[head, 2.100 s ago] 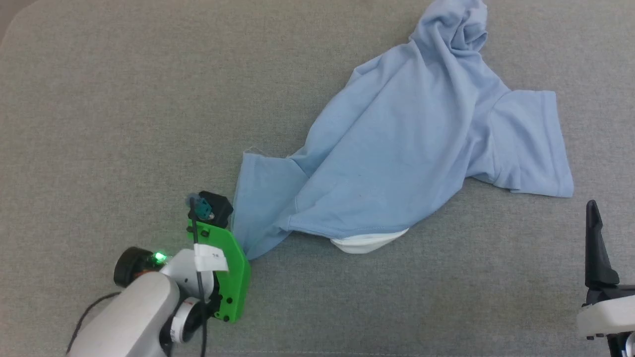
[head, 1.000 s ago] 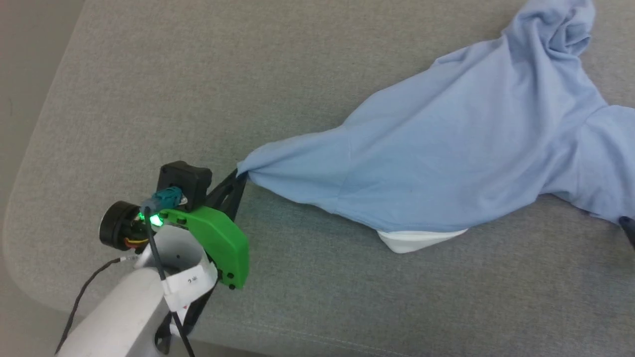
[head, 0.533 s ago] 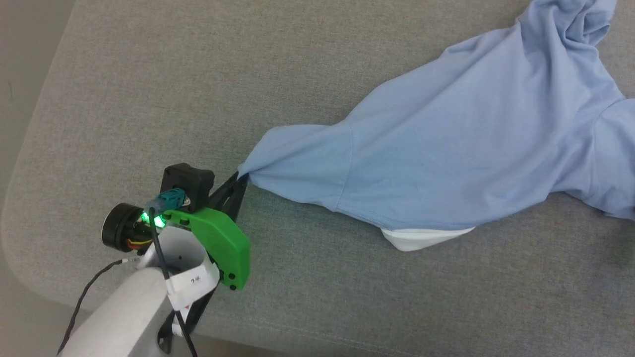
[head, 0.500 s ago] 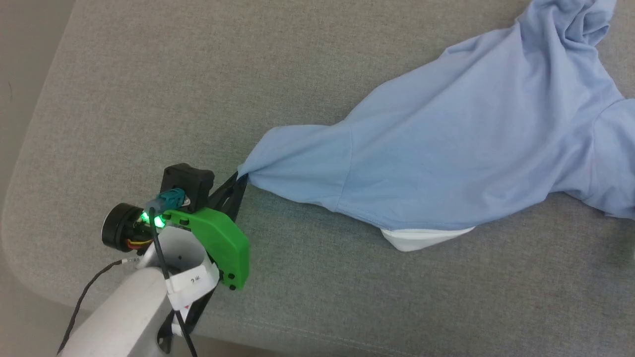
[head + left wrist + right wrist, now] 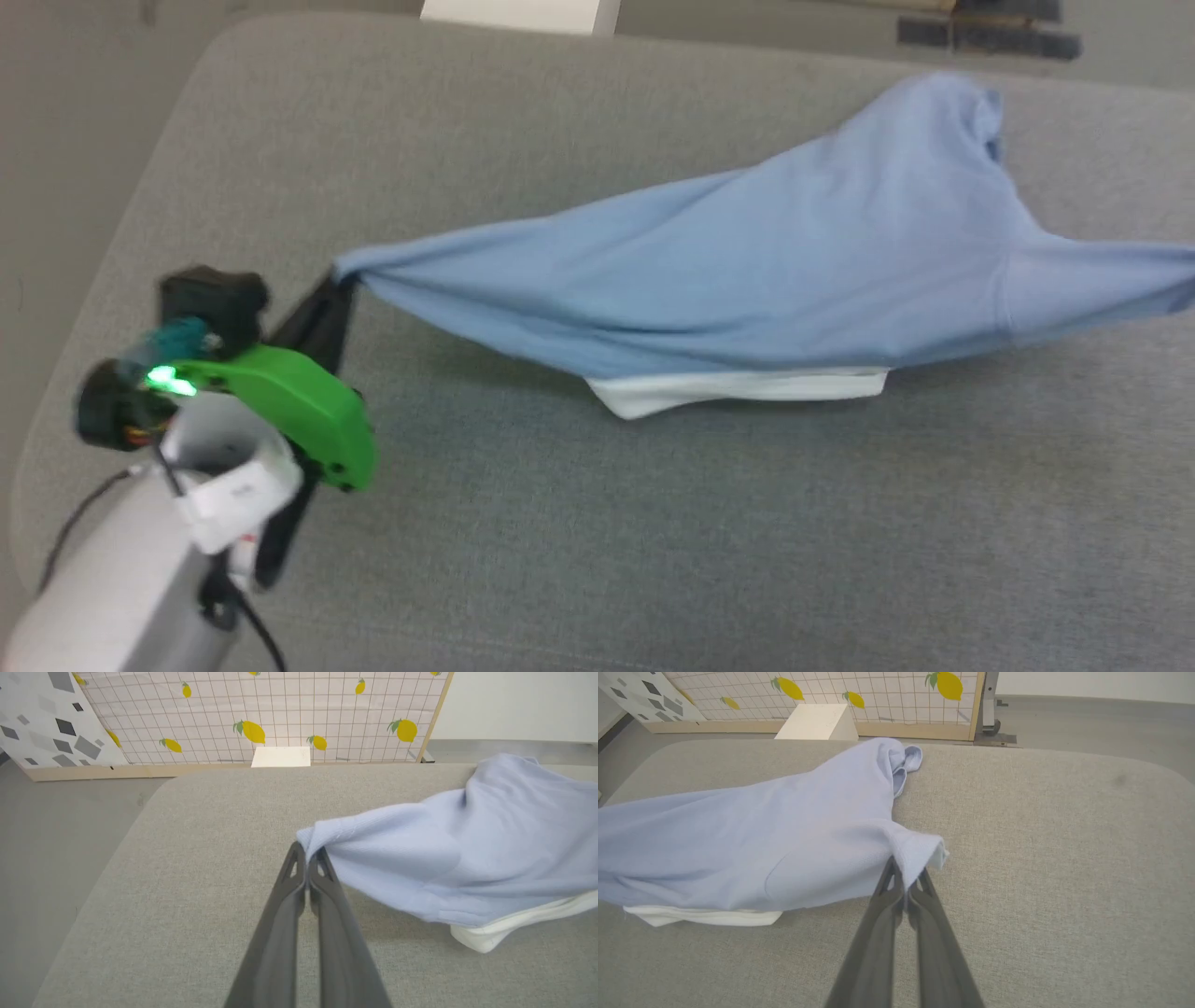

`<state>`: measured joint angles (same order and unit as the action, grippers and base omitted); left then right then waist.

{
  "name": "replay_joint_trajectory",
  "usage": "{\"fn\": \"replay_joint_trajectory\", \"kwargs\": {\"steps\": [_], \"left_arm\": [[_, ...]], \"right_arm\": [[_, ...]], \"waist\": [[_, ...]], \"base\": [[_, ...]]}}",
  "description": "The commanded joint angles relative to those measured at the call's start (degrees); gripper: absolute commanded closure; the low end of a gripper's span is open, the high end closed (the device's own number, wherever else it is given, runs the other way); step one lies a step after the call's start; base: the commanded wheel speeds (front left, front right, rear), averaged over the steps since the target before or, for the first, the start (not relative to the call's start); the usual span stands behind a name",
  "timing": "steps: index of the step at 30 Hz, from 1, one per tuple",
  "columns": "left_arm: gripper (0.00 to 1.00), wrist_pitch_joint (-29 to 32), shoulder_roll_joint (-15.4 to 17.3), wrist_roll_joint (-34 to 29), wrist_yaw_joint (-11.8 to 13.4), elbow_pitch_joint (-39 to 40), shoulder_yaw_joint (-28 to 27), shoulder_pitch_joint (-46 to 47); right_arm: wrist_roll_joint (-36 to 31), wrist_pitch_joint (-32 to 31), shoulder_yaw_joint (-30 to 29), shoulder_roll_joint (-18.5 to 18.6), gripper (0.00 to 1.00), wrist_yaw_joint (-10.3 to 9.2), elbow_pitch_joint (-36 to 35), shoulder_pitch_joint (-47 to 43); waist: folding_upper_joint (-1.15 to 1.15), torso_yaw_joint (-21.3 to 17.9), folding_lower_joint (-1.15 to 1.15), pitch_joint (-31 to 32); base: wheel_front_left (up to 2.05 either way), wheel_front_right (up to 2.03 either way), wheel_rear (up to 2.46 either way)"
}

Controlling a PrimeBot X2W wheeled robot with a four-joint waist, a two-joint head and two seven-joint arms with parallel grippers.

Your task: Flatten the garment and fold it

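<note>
Light blue cotton knit: the garment (image 5: 747,280), strung across the middle of the head view from centre left to the right edge, held clear of the grey padded surface (image 5: 653,541) along most of its span and sagging in the centre. Shows a white collar (image 5: 738,387) drooping from the lower edge, touching the padding or just above it; hard to tell which through the motion blur. Pinched at the left end by the left gripper (image 5: 306,851), fingers shut tight on a small bunch of hemmed corner in the middle of the left wrist view. Pinched at the other end by the right gripper (image 5: 906,870), fingers likewise closed on a sleeve cuff at the centre of the right wrist view. Looks light, soft and limp, with no stiffness of its own: likely to drape, crease and stretch under tension, and to slip from a shallow pinch. Best held by doubled hems, cuffs or shoulder seams, well inside the edge, then drawn evenly apart before lowering flat.
</note>
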<state>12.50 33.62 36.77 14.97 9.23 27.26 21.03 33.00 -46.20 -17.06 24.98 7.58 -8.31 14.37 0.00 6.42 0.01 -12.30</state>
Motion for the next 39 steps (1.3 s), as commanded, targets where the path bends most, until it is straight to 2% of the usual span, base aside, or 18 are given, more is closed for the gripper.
{"fn": "replay_joint_trajectory", "kwargs": {"steps": [1, 7, 12, 19, 22, 26, 28, 31, 39], "left_arm": [[1.0, -0.53, 1.13, 0.68, 0.54, 0.94, -1.27, -0.27], [1.0, -0.06, 3.94, 3.07, 0.66, 6.51, -6.04, 1.67], [1.0, 0.59, 6.19, 6.04, 1.17, 11.52, -12.08, 5.58], [1.0, 3.71, 9.39, 9.12, -0.29, 15.19, -17.41, 16.39], [1.0, 5.48, 11.36, 9.02, -1.96, 13.86, -17.96, 22.6], [1.0, 8.67, 12.79, 9.16, -6.58, 7.46, -15.42, 31.85], [1.0, 9.51, 13.53, 8.02, -9.23, 2.82, -14.02, 37.14], [1.0, 9.58, 13.2, 6.1, -12.16, -4.63, -12.37, 45.31], [1.0, 6.48, 8.78, 0.23, -17.39, -23.75, -8.77, 68.85]], "right_arm": [[1.6, 0.08, -0.48, 1.11, 1.0, -0.09, -1.15, 1.52], [7.9, -0.07, -2.36, 3.43, 1.0, -0.09, -4.53, 6.03], [11.52, -1.39, -3.51, 4.21, 1.0, -0.09, -5.27, 12.53], [13.37, -2.45, -1.65, 6.43, 1.0, -0.09, -4.61, 24.57], [13.94, -2.12, 0.26, 7.14, 1.0, -0.09, -2.06, 31.97], [13.27, -1.59, 3.95, 8.18, 1.0, -0.09, 3.67, 42.38], [11.57, -0.11, 7.53, 10.41, 1.0, -0.09, 5.76, 47.17], [10.27, 3.23, 11.52, 11.76, 1.0, -0.09, 10.68, 54.04], [4.87, 16.12, 19.39, 11.66, 1.0, -0.09, 28.23, 75.59]], "waist": [[0.0, -2.54, -0.01, 4.2], [0.0, -3.8, -0.01, 7.32], [0.0, -4.76, -0.01, 8.37], [0.0, -6.38, -0.01, 5.61], [0.0, -7.13, -0.01, 2.68], [0.0, -7.76, -0.01, -1.93], [0.0, -8.16, -0.01, -5.0], [0.0, -8.78, -0.01, -9.3], [0.0, -10.16, -0.01, -19.27]], "base": [[0.0, 0.0, 0.0], [0.0, 0.0, 0.0], [0.0, 0.0, 0.0], [0.0, 0.0, 0.0], [0.0, 0.0, 0.0], [0.0, 0.0, 0.0], [0.0, 0.0, 0.0], [0.0, 0.0, 0.0], [0.0, 0.0, 0.0]]}}
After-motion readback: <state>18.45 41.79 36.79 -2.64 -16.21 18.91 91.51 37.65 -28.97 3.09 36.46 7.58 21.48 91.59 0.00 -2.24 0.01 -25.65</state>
